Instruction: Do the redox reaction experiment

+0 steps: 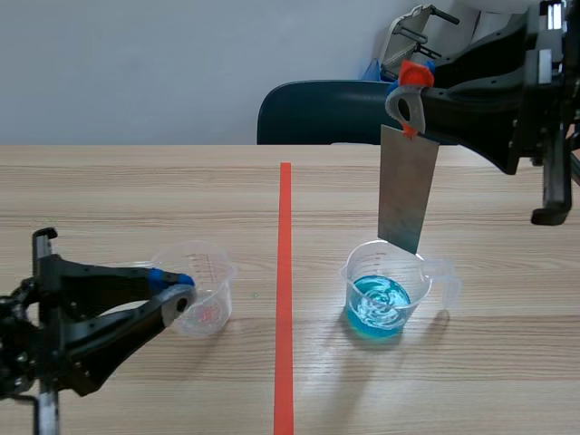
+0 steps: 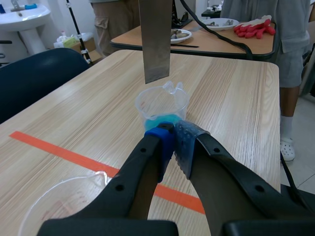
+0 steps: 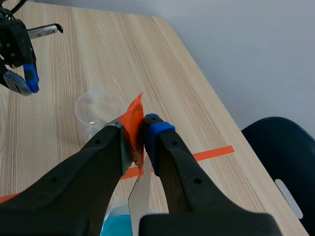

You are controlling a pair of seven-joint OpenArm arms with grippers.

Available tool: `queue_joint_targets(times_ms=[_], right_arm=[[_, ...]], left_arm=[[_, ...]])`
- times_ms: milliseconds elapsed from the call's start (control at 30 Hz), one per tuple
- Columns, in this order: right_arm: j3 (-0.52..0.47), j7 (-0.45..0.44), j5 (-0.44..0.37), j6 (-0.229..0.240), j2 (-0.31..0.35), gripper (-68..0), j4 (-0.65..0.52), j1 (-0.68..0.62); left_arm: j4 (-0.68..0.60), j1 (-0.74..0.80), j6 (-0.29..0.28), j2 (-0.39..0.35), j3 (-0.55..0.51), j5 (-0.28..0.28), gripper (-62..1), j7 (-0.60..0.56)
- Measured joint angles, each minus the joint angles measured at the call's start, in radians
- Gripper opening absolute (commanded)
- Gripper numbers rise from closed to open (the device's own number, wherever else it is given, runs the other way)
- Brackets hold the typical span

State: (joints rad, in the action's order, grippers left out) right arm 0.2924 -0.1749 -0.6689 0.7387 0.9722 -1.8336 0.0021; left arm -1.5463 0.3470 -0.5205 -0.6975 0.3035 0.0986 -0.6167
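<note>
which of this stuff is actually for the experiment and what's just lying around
For the job: metal strip, held by the right gripper; cup of blue liquid; empty cup, probably.
Lying about: dark chair; red gloves and dishes on the far table.

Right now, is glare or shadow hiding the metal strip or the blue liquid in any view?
Scene view: no glare on the metal strip; small white highlights sit on the blue liquid, and its cup casts only a faint shadow. Left wrist view: the strip shows a dull sheen, lower edge plain. Right wrist view: the right claw, not lighting, hides most of the strip.
</note>
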Motion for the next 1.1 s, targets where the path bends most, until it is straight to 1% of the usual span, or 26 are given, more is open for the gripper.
queue_joint_targets(times_ms=[33, 133, 233, 333, 467, 533, 667, 800, 867, 967, 1100], right_arm=[[0.000, 0.000, 0.000, 0.000, 0.000, -66.9, 0.000, 0.000], [0.000, 0.000, 0.000, 0.000, 0.000, -66.9, 0.000, 0.000], [0.000, 0.000, 0.000, 0.000, 0.000, -66.9, 0.000, 0.000], [0.000, 0.000, 0.000, 0.000, 0.000, -66.9, 0.000, 0.000], [0.000, 0.000, 0.000, 0.000, 0.000, -66.9, 0.000, 0.000], [0.000, 0.000, 0.000, 0.000, 0.000, -66.9, 0.000, 0.000], [0.000, 0.000, 0.000, 0.000, 0.000, -66.9, 0.000, 0.000], [0.000, 0.000, 0.000, 0.000, 0.000, -66.9, 0.000, 0.000], [0.000, 0.000, 0.000, 0.000, 0.000, -66.9, 0.000, 0.000], [0.000, 0.000, 0.000, 0.000, 0.000, -66.9, 0.000, 0.000], [0.000, 0.000, 0.000, 0.000, 0.000, -66.9, 0.000, 0.000]], left_arm=[[0.000, -0.019, 0.013, 0.003, 0.026, 0.023, -56.9, 0.011], [0.000, -0.074, 0.039, 0.016, 0.091, 0.065, -56.9, 0.056], [0.002, -0.125, 0.073, 0.036, 0.149, 0.068, -56.9, 0.105], [0.010, -0.173, 0.090, 0.069, 0.206, 0.088, -56.9, 0.143], [0.040, -0.233, 0.105, 0.117, 0.263, 0.090, -56.9, 0.185], [0.060, -0.261, 0.122, 0.142, 0.288, 0.090, -56.9, 0.187], [0.111, -0.312, 0.122, 0.183, 0.332, 0.090, -56.9, 0.187], [0.176, -0.352, 0.147, 0.223, 0.371, 0.090, -56.9, 0.199], [0.209, -0.368, 0.153, 0.246, 0.381, 0.090, -56.9, 0.227], [0.250, -0.381, 0.164, 0.286, 0.384, 0.090, -56.9, 0.231], [0.269, -0.383, 0.169, 0.327, 0.384, 0.090, -56.9, 0.237]])
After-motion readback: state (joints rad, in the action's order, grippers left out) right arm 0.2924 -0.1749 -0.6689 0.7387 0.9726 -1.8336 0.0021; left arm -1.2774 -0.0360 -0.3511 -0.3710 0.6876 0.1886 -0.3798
